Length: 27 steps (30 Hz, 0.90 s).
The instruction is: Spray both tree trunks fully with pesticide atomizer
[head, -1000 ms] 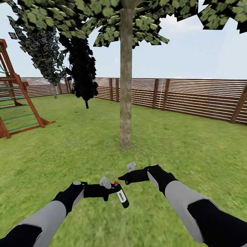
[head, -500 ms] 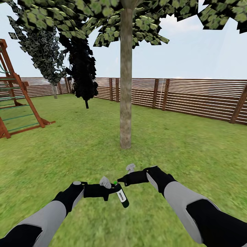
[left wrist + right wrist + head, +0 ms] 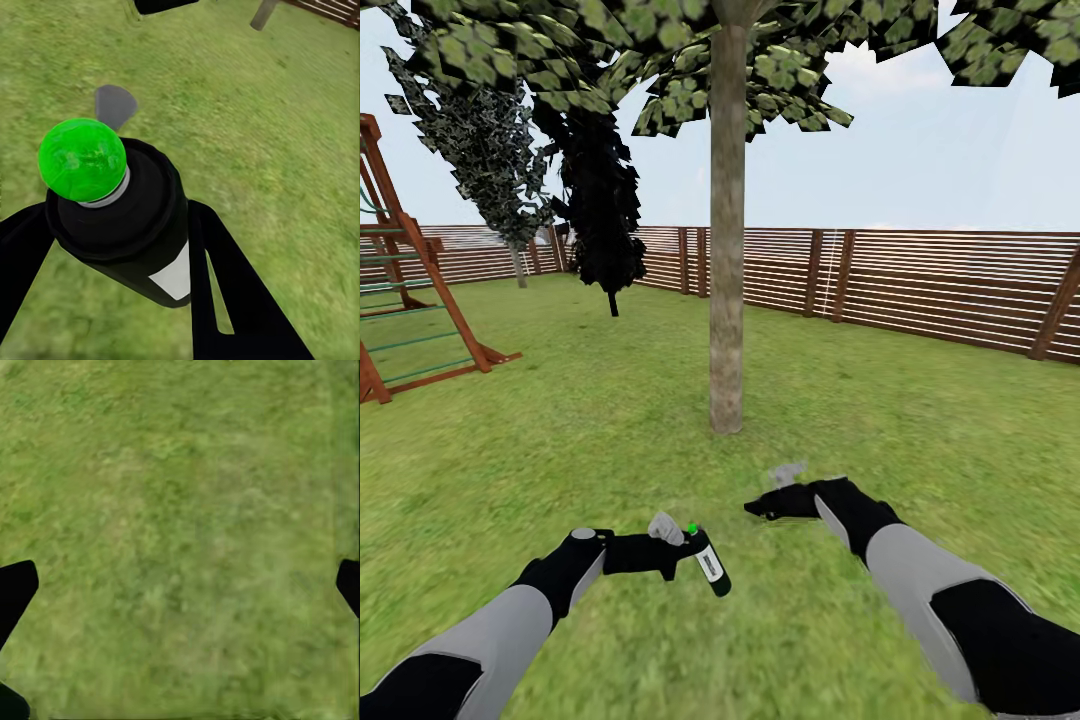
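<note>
On the green lawn (image 3: 920,430) of a fenced garden, robot faces a tree trunk (image 3: 726,250), straight, grey-brown, branchless low down, standing mid-scene a short way ahead. Blocky green canopy (image 3: 690,60) spreads across the top of the head view. Brown horizontal-slat fence (image 3: 950,285) runs along the far side and right. Two dark narrow trees (image 3: 600,210) stand far left, near the fence corner. Red-brown wooden climbing frame (image 3: 405,300) with green rungs at the left edge. Sky pale blue, light cloud.

Left gripper (image 3: 680,553): fingers closed around the pesticide atomizer (image 3: 709,562), a dark bottle with a white label, held above the grass near the robot, tilted. Left wrist view shows the bottle (image 3: 142,225) clamped between both black fingers (image 3: 225,292); a bright green ball (image 3: 81,160) sits on its top.

Right gripper (image 3: 765,508): beyond and to the right of the bottle, apart from it, holding nothing. Right wrist view: finger tips (image 3: 15,592) at opposite edges, spread wide over bare grass (image 3: 180,540).
</note>
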Tool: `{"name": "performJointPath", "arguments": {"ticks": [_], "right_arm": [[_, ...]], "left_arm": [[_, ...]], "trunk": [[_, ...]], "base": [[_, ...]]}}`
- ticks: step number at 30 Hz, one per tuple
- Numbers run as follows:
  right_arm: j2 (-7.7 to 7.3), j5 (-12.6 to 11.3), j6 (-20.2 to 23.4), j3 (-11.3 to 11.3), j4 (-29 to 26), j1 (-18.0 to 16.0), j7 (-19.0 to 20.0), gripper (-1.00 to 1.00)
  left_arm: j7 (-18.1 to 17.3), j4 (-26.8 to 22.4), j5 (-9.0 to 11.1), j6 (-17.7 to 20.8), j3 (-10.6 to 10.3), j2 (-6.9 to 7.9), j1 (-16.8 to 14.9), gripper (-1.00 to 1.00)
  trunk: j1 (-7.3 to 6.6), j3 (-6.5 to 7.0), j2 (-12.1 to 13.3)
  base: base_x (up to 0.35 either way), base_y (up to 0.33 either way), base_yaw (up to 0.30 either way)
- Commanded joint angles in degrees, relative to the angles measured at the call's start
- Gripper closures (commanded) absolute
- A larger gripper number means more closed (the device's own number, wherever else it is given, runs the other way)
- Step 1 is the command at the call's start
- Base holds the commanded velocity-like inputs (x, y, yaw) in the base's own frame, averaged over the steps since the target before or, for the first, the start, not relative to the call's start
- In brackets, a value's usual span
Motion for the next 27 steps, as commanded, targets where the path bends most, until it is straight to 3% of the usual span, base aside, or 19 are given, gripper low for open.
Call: {"name": "performJointPath", "arguments": {"ticks": [1,2,5,6,7,8,9,10,11,12,14,19,24,27], "right_arm": [[-1.09,-0.44,-0.18,0.16,-0.20,-0.05,-2.43,-1.00],[-2.09,-0.46,-1.67,0.13,-0.27,-0.05,-5.34,-1.00],[-5.90,-0.49,-8.48,0.14,1.77,0.09,-20.62,-1.00],[-7.17,-0.59,-12.01,0.15,6.33,0.19,-27.84,-1.00],[-7.49,-0.63,-13.99,0.15,8.35,0.28,-29.97,-1.00],[-8.24,-0.69,-19.19,0.17,13.19,0.79,-34.96,-1.00],[-8.45,-0.70,-20.47,0.18,14.24,1.17,-36.37,-1.00],[-8.75,-0.72,-22.42,0.20,15.74,2.21,-38.94,-1.00],[-9.02,-0.78,-24.71,0.22,17.03,4.41,-42.02,-1.00],[-9.09,-0.80,-26.30,0.23,17.53,5.67,-43.43,-1.00],[-9.11,-0.85,-28.73,0.23,18.05,7.61,-44.93,-1.00],[-8.90,-0.99,-30.39,0.24,18.37,10.15,-45.83,-1.00],[-8.67,-1.02,-30.75,0.26,18.49,10.51,-45.55,-1.00],[-6.99,-1.02,-30.89,0.26,18.50,10.56,-45.47,-1.00]], "left_arm": [[-0.10,-0.06,-0.17,0.00,0.04,0.01,-0.05,1.00],[-0.05,-0.06,-0.20,0.02,0.05,0.01,-0.05,1.00],[1.95,-0.01,-0.25,0.08,0.79,0.02,-0.05,1.00],[7.91,0.05,-0.25,0.11,3.11,0.03,-0.05,1.00],[11.25,0.10,-0.24,0.12,4.28,0.01,-0.05,1.00],[21.14,0.22,-0.17,0.11,7.33,-0.15,-0.05,1.00],[24.70,0.26,-0.15,0.08,8.12,-0.42,-0.05,1.00],[31.99,0.30,-0.13,0.04,9.27,-1.49,-0.05,1.00],[42.86,0.38,-0.17,-0.12,10.31,-4.13,-0.05,1.00],[48.89,0.54,-0.20,-0.25,10.68,-5.93,-0.05,1.00],[55.75,0.79,-0.22,-0.44,11.04,-8.07,-0.05,1.00],[59.94,0.98,-0.18,-0.55,11.16,-9.55,-0.05,1.00],[59.18,1.00,-0.22,-0.10,11.18,-10.42,-0.05,1.00],[58.87,1.06,-0.31,0.07,11.28,-10.42,-0.05,1.00]], "trunk": [[0.04,-0.14,-0.14],[0.04,-0.14,-0.14],[0.04,-0.14,-0.14],[0.04,-0.14,-0.14],[0.04,-0.14,-0.14],[0.04,-0.14,-0.14],[0.04,-0.14,-0.14],[0.04,-0.14,-0.14],[0.04,-0.14,-0.14],[0.04,-0.14,-0.14],[0.04,-0.14,-0.14],[0.04,-0.14,-0.14],[0.04,-0.14,-0.14],[0.04,-0.14,-0.14]], "base": [[0.000,0.000,0.000],[0.000,0.000,0.000],[0.000,0.000,0.000],[0.000,0.000,0.000],[0.000,0.000,0.000],[0.000,0.000,0.000],[0.000,0.000,0.000],[0.000,0.000,0.000],[0.000,0.000,0.000],[0.000,0.000,0.000],[0.003,0.000,0.000],[0.160,0.000,0.000],[0.326,0.003,0.000],[0.347,0.054,0.000]]}}
